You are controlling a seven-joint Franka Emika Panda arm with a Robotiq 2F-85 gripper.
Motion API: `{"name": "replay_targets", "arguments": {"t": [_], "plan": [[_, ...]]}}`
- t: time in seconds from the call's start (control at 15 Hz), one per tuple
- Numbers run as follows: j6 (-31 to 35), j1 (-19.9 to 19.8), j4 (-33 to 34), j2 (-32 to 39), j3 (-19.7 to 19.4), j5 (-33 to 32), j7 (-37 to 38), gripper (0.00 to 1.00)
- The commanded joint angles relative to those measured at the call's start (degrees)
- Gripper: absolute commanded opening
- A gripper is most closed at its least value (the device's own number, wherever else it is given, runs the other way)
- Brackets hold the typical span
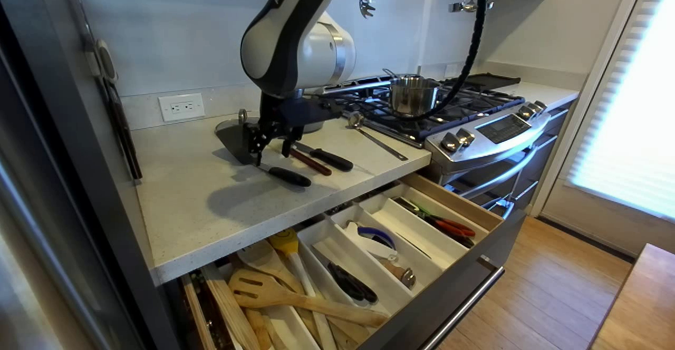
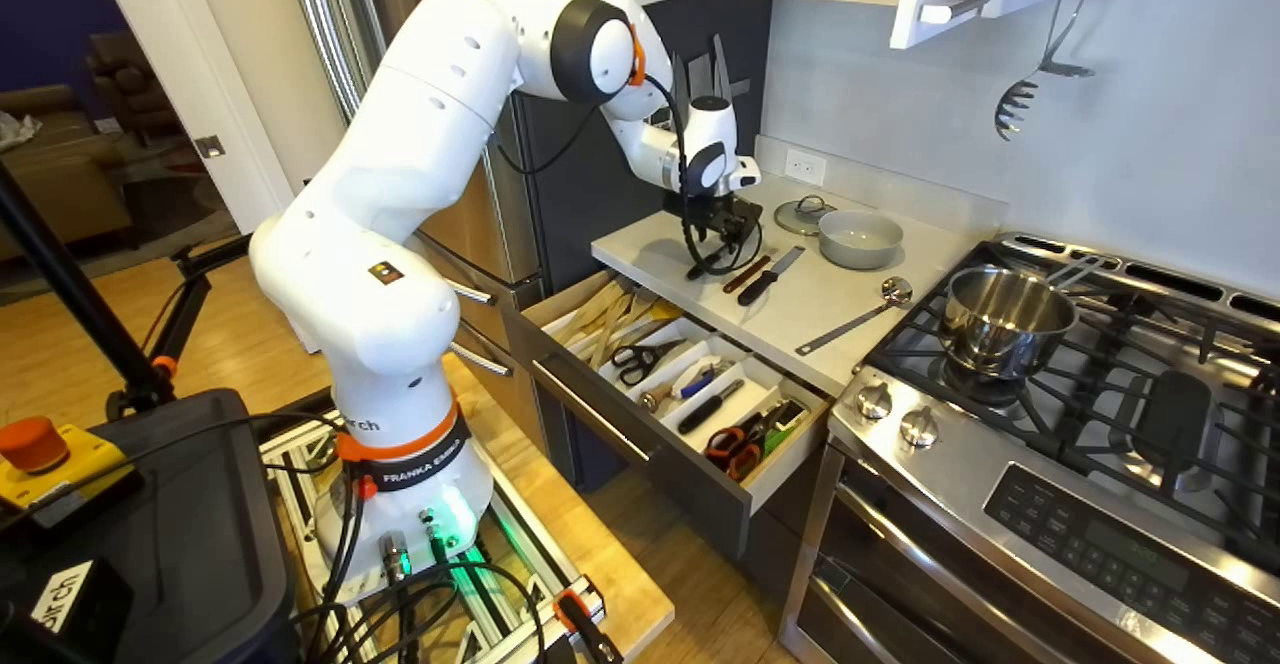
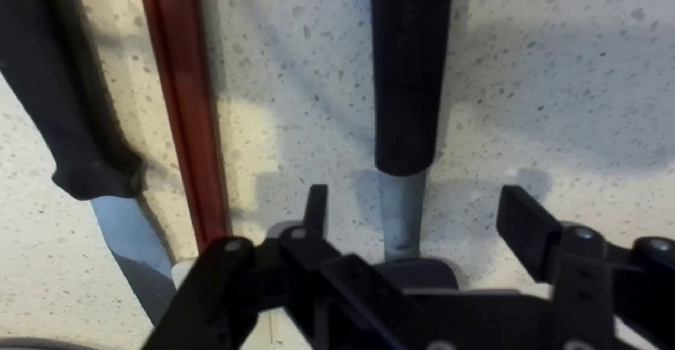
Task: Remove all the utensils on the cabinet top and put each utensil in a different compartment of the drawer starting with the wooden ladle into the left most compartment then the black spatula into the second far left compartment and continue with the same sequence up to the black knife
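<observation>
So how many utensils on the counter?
4: the black spatula seen between the open fingers, a red-handled utensil beside it, the black-handled knife next, and a steel ladle near the stove. The arm may hide more.

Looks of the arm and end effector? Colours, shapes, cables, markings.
Mostly white, rounded arm, with an orange ring low down and a black band with white FRANKA lettering. A black cable loops outside it. The end effector is black, with two angular, jointed fingers and small silvery screws.
</observation>
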Motion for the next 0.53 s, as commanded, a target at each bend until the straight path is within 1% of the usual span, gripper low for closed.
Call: {"name": "replay_targets", "arguments": {"t": [0.0, 0.07, 0.13, 0.2, 0.33, 0.47], "plan": [[-1.6, 0.8, -0.2, 0.8, -1.0, -1.5, 2.6, 0.91], [-1.8, 0.5, -0.2, 0.9, -0.7, -1.2, 2.6, 0.69], [-2.5, 0.1, -0.2, 0.9, 0.0, -0.8, 2.3, 0.68], [-2.7, 0.0, -0.3, 1.0, 0.3, -0.7, 2.2, 0.62], [-3.7, -0.2, -0.4, 0.9, 0.8, -0.5, 2.0, 0.45], [-4.8, -0.2, -0.6, 0.5, 1.2, -0.2, 2.2, 0.31]]}}
